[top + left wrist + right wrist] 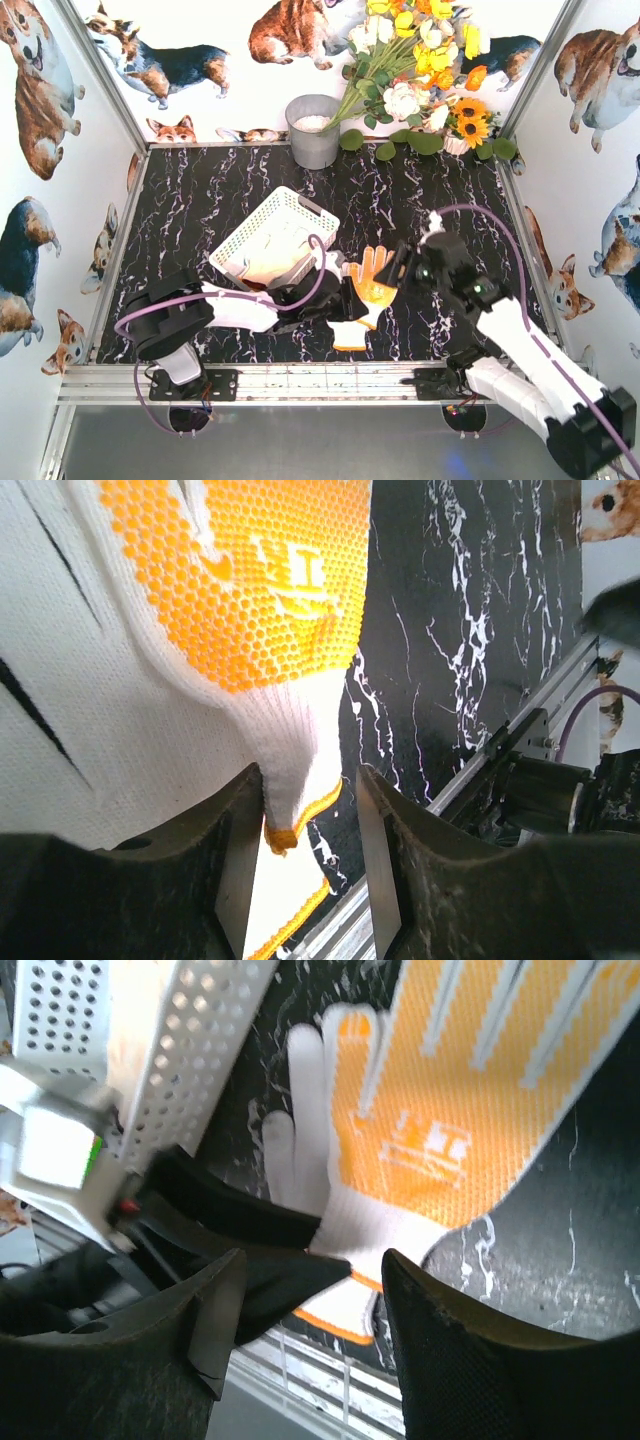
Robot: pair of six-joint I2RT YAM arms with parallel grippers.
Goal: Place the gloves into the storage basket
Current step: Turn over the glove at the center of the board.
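A yellow-dotted glove (372,282) with an orange-edged cuff lies on the black marble table, just right of the white lattice basket (262,222). It overlaps a white glove (350,335) with orange trim lying nearer the front rail. My left gripper (338,298) is open, with its jaws on either side of the yellow glove's cuff (300,760). The cuff touches the left finger (240,840). My right gripper (398,268) is open and empty above the glove's right side. The right wrist view shows the glove (470,1110) and the basket wall (190,1050). Pale cloth lies inside the basket. The blue glove is out of view.
A grey metal bucket (313,130) and a bunch of flowers (420,70) stand at the back wall. The aluminium front rail (300,380) runs just below the gloves. The two grippers are close together over the same glove.
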